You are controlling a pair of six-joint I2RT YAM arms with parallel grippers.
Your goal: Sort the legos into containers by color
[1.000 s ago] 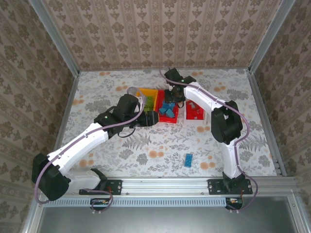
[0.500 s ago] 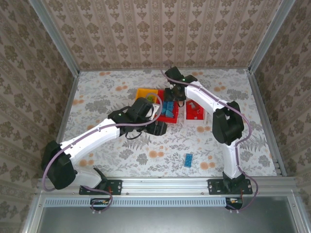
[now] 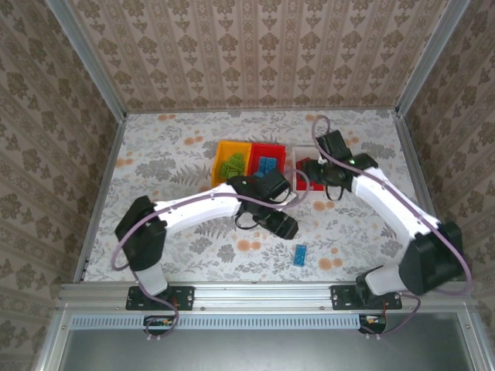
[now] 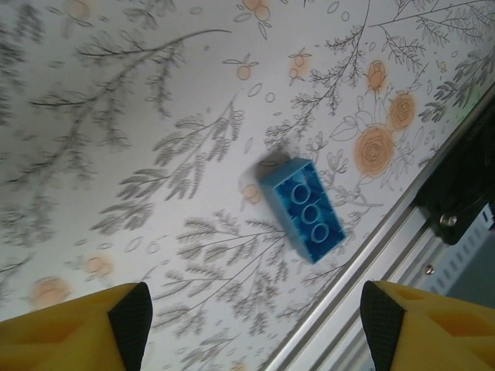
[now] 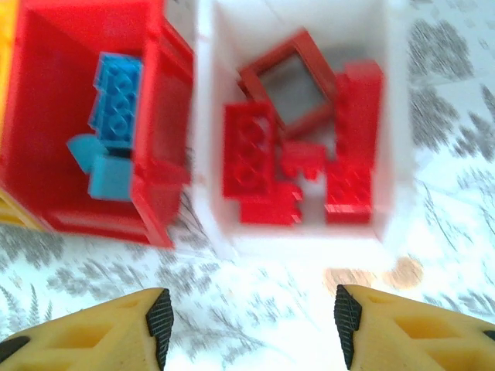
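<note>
A blue lego (image 4: 302, 209) near the desk's near edge was judged light, rigid, best pinched across its long sides; the left tool (image 4: 255, 313) was seen released.

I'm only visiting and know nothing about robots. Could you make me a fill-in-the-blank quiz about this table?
1. The white bin holds only ___ bricks.
2. The blue bricks lie in the ___ bin.
3. The green bricks lie in the ___ bin.
4. The loose brick on the table is ___.
Missing words: red; red; orange-yellow; blue.
</note>
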